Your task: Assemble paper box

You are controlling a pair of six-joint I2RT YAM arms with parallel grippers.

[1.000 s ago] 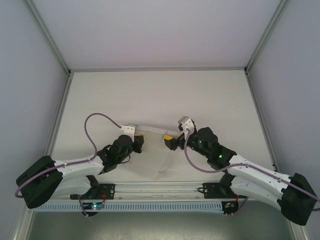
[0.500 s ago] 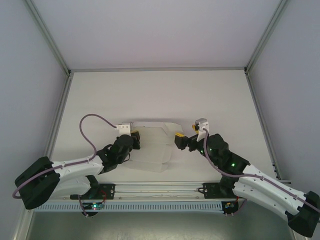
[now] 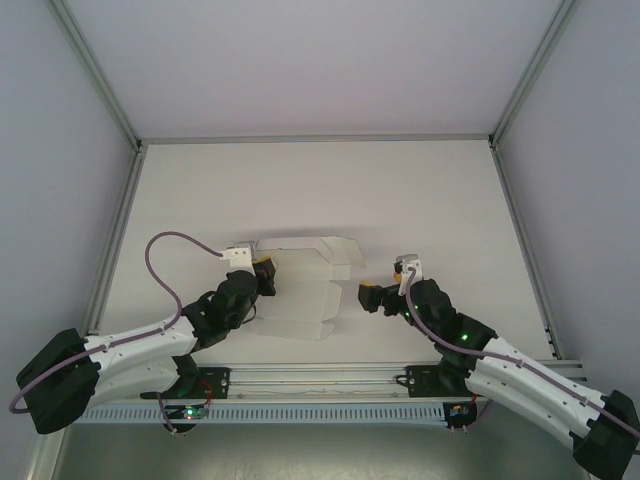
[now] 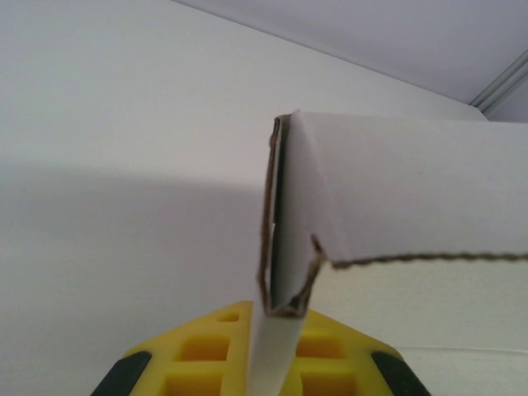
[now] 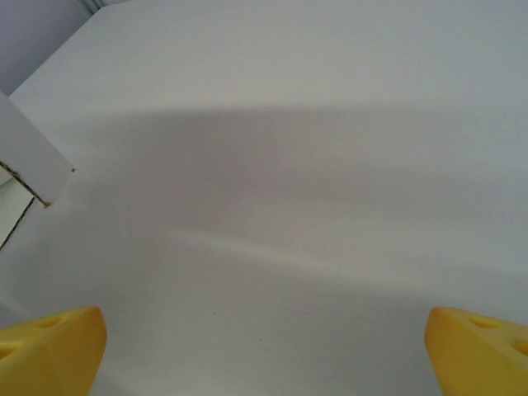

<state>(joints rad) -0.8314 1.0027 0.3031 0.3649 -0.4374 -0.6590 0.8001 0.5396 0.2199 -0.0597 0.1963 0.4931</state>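
Note:
The paper box (image 3: pixel 300 285) is a flat white card sheet with flaps, lying low over the table between the two arms. My left gripper (image 3: pixel 266 276) is shut on its left edge. In the left wrist view the card's folded edge (image 4: pixel 285 247) rises from between the yellow fingers (image 4: pixel 198 355), and a panel spreads to the right. My right gripper (image 3: pixel 368 297) stands open just right of the sheet, apart from it. In the right wrist view its yellow fingertips (image 5: pixel 49 342) sit wide at the bottom corners, with a corner of the card (image 5: pixel 33 157) at the far left.
The white table (image 3: pixel 320 190) stretches back to grey walls and metal frame posts (image 3: pixel 95 70). A rail (image 3: pixel 310 380) with the arm bases runs along the near edge. Purple cables (image 3: pixel 160 260) loop above each arm.
The right gripper has drawn back to the right and nearer. The left gripper has moved left, and the sheet has unfolded flatter.

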